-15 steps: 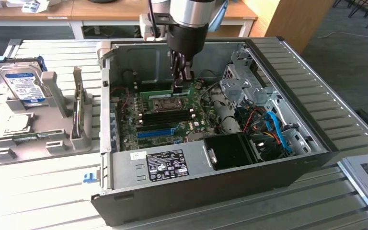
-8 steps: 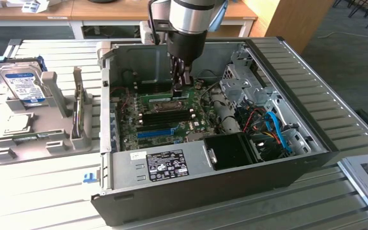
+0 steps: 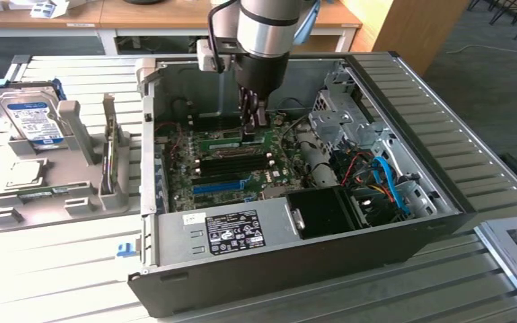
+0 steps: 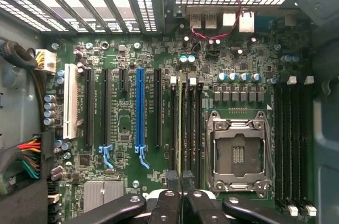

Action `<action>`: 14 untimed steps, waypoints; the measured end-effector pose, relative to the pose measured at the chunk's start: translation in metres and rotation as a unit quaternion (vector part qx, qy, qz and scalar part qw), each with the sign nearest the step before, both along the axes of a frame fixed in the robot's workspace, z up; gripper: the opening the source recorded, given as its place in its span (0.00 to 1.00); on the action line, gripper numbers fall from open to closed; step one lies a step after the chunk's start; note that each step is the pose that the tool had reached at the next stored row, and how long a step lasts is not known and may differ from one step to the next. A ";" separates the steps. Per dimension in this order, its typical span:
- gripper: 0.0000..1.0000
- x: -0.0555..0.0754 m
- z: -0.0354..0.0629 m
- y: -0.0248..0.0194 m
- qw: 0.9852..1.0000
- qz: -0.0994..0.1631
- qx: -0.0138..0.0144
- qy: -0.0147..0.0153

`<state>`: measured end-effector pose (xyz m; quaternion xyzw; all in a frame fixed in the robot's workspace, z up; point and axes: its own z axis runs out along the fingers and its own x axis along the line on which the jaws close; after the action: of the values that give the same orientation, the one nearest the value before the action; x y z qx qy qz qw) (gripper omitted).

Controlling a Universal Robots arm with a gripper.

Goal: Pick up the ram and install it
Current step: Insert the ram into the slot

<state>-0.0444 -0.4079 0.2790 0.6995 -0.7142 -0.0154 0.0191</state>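
The ram [image 4: 180, 123] shows edge-on as a thin yellowish-green line, running along a black memory slot beside the empty processor socket [image 4: 238, 152]. My gripper [image 4: 180, 177] is shut on it, with the black fingers pressed together over its near end. In the exterior view the gripper [image 3: 254, 128] reaches straight down into the open computer case. The ram [image 3: 218, 142] lies as a green strip low over the motherboard [image 3: 240, 171]. I cannot tell whether it is fully seated in the slot.
The case walls [image 3: 402, 222] box in the arm. A grey power supply [image 3: 231, 232], a drive cage [image 3: 344, 118] and blue cables [image 3: 389, 178] crowd the inside. On the exterior view's left, a grey holder [image 3: 52, 202] carries a hard drive [image 3: 29, 118] and a silver processor chip [image 3: 25, 175].
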 end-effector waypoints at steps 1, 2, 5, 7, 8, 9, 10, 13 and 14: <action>0.12 0.000 -0.0014 0.0000 1.000 0.000 0.000 0.000; 0.12 0.000 -0.0028 0.0000 1.000 0.000 0.000 0.000; 0.12 0.000 -0.0066 0.0000 1.000 0.000 0.000 0.000; 0.12 0.000 -0.0092 0.0000 1.000 0.000 0.000 0.000; 0.12 0.000 -0.0107 0.0000 1.000 0.000 0.000 0.000; 0.12 0.000 -0.0120 0.0000 1.000 0.000 0.000 0.000; 0.12 0.000 -0.0132 0.0000 1.000 0.000 0.000 0.000; 0.12 0.000 -0.0172 0.0000 1.000 0.000 0.000 0.000; 0.12 0.000 -0.0186 0.0000 1.000 0.000 0.000 0.000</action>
<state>-0.0444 -0.4080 0.2604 0.6995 -0.7142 -0.0155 0.0191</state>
